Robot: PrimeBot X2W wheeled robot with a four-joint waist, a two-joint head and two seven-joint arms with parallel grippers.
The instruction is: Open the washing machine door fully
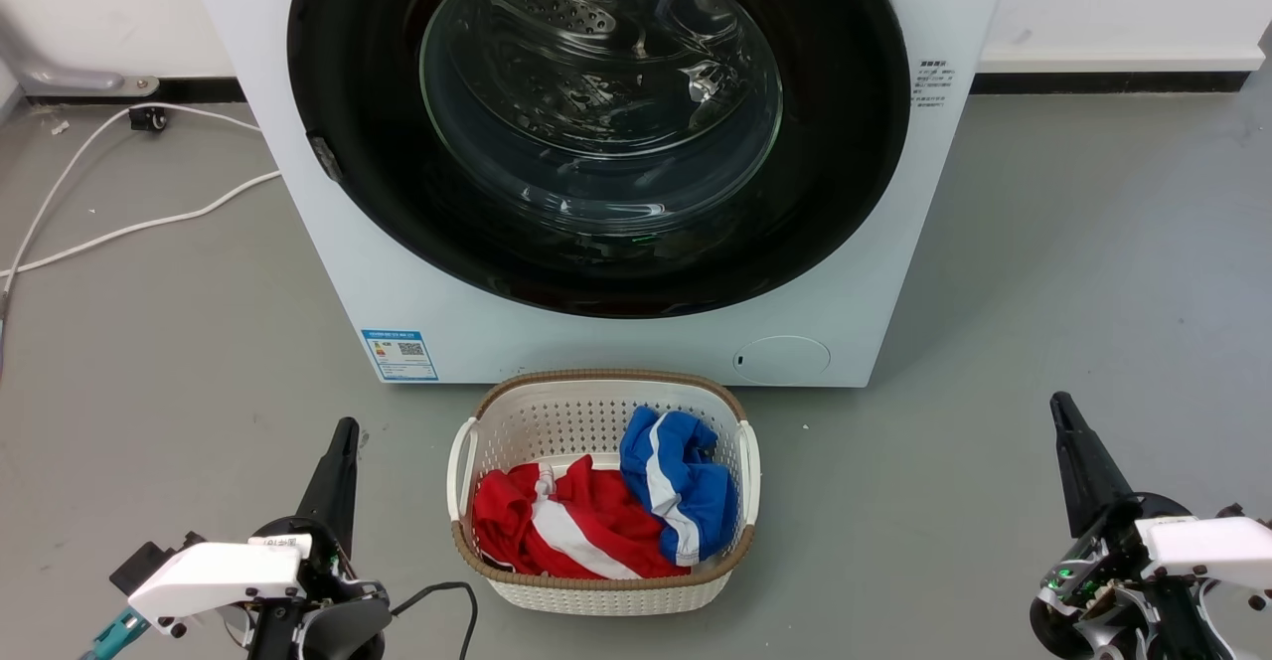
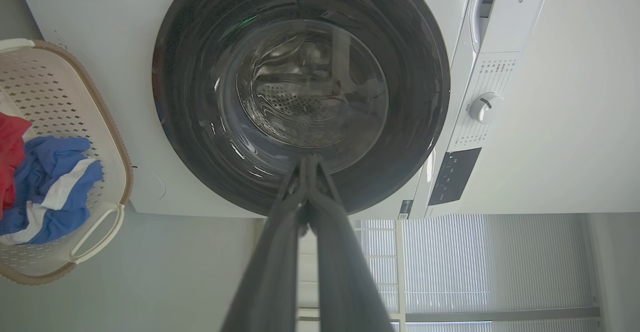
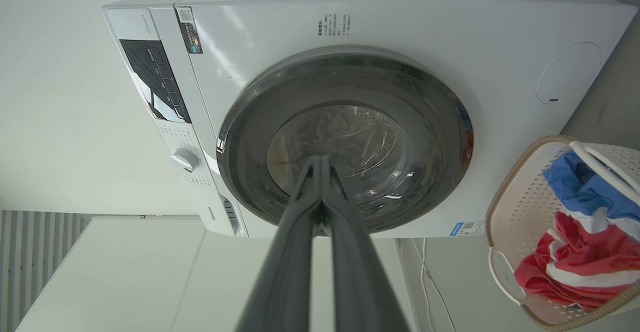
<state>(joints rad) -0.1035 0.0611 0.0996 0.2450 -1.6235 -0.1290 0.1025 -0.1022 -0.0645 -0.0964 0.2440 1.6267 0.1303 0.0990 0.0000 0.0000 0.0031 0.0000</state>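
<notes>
The washing machine [image 1: 914,243] is a white front-loader standing straight ahead on the grey floor. Its door [image 1: 845,173] is a big glossy black ring with a clear glass bowl at the centre, lying flat against the machine's front. Both wrist views face that door [image 2: 200,137] [image 3: 440,137] from a distance. My left gripper [image 1: 345,429] rests low at the lower left, fingers pressed together [image 2: 309,158] and holding nothing. My right gripper [image 1: 1061,404] sits at the lower right, likewise shut [image 3: 320,158] and empty. Neither touches the machine.
A white laundry basket [image 1: 596,404] with red and blue clothes stands on the floor between the grippers, just in front of the machine. White cables [image 1: 149,223] trail over the floor to the left. The control panel with a knob [image 2: 484,108] is above the door.
</notes>
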